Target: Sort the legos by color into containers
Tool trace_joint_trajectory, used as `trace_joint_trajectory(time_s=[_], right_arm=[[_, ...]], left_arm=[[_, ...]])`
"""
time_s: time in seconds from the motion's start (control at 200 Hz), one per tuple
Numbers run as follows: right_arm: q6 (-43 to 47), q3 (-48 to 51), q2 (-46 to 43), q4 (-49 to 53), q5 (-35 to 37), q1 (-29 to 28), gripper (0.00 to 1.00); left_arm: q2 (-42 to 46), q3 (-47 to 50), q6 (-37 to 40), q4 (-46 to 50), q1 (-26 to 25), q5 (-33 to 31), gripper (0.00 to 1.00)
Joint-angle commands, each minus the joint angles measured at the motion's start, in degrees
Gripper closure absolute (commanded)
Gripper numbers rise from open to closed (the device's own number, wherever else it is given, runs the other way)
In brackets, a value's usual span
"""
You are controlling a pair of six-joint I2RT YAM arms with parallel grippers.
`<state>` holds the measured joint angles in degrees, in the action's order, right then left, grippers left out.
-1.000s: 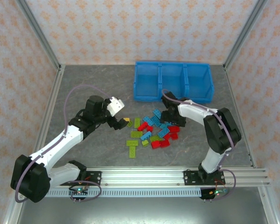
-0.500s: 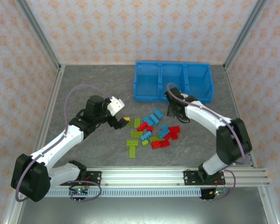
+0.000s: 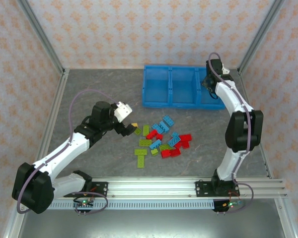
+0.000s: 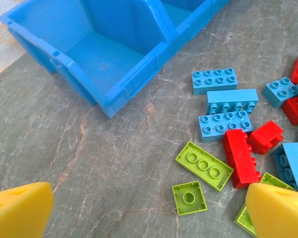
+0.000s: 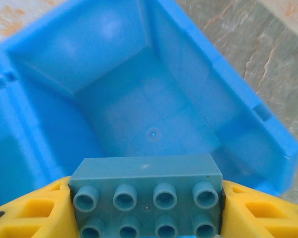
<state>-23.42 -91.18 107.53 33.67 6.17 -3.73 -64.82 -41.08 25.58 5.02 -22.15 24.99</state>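
The legos (image 3: 161,139), red, light blue and yellow-green, lie scattered on the grey table in front of the blue bin of containers (image 3: 184,105). My right gripper (image 3: 211,79) hangs over the bin's right compartment (image 5: 198,64), shut on a light blue eight-stud brick (image 5: 146,198) held between its yellow fingers (image 5: 35,213). My left gripper (image 3: 130,129) stands open at the pile's left edge, well above the table. Between its yellow fingertips (image 4: 20,210) lie a small green square plate (image 4: 188,197) and a green three-stud plate (image 4: 204,165), beside a red brick (image 4: 240,157).
All three compartments look bare inside, the right one seen up close. Metal frame posts (image 3: 44,39) and patterned walls enclose the table. Bare grey table (image 3: 89,89) stretches left of the bin and behind the left arm.
My right arm has swung from the pile up and back to the bin's right compartment, its jaws closing on the light blue brick. The left arm has stayed put.
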Motion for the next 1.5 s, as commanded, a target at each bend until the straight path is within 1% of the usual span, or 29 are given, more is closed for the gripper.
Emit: trace_joint_trajectory(time_s=[0.0,0.11,0.26,0.435,0.5,0.566,0.701,0.786,0.851,0.906,1.001,1.071,1.096,1.121,1.166,1.256,1.391,1.496], right_arm=[[-3.69,-3.19,3.08,0.86,-4.03,1.59,0.41],[-5.98,-4.69,5.07,2.13,-5.54,2.49,0.35],[-6.68,-4.85,4.13,3.37,-4.61,2.62,0.20],[-6.04,-3.55,0.13,3.83,-4.08,2.65,0.14],[-6.37,-2.53,-2.01,4.07,-4.36,2.64,0.13],[-6.89,-1.01,-4.79,4.52,-5.81,2.63,0.14],[-7.39,6.47,-14.68,3.84,-11.63,2.08,0.14],[-6.10,12.00,-21.31,4.03,-14.24,0.01,0.15],[-4.11,15.15,-24.95,5.53,-15.68,-2.64,0.15],[-2.68,16.40,-26.62,8.76,-16.08,-5.16,0.15],[-1.46,16.91,-27.48,13.50,-17.29,-8.80,0.15],[-1.13,16.99,-27.64,15.39,-19.09,-10.50,0.15],[-0.89,17.06,-27.71,15.69,-19.26,-10.88,0.14],[-0.74,17.25,-27.90,15.81,-18.98,-11.24,0.14],[-0.75,17.87,-28.25,15.97,-18.13,-11.48,0.14],[-0.79,18.77,-28.81,16.16,-16.33,-11.48,0.14],[-0.69,19.29,-28.19,15.47,-16.60,-11.48,0.14],[-0.51,18.63,-27.19,15.86,-16.82,-11.54,0.14]], left_arm=[[1.54,0.36,-0.16,-1.41,-0.59,-2.16,0.00],[1.54,0.30,-0.82,-1.90,-0.70,-2.41,0.00],[2.04,0.35,-1.75,-2.17,-0.70,-3.08,0.00],[2.50,-1.45,-6.88,-1.59,-0.91,-3.43,0.00],[2.26,-3.29,-8.84,0.11,-1.37,-4.15,0.00],[1.85,-5.58,-13.03,1.79,-1.57,-5.53,0.00],[-0.09,-10.75,-26.24,6.05,-1.84,-10.02,0.00],[-2.93,-13.90,-35.47,10.56,-2.52,-13.66,0.01],[-6.05,-16.18,-41.05,13.96,-3.70,-15.12,0.08],[-9.17,-17.67,-44.37,15.90,-5.31,-15.58,0.14],[-15.10,-19.72,-49.80,17.80,-8.07,-16.79,0.21],[-19.12,-21.16,-54.87,20.18,-9.51,-18.93,0.29],[-20.46,-21.24,-55.78,20.95,-9.64,-19.32,0.32],[-21.70,-21.24,-58.29,21.70,-9.78,-19.61,0.34],[-23.69,-21.11,-59.55,23.17,-9.78,-19.85,0.38],[-27.12,-20.88,-59.00,26.14,-9.90,-19.97,0.38],[-32.24,-22.30,-57.83,29.29,-9.83,-18.70,0.36],[-35.52,-22.97,-58.61,27.89,-9.79,-15.66,0.35]])
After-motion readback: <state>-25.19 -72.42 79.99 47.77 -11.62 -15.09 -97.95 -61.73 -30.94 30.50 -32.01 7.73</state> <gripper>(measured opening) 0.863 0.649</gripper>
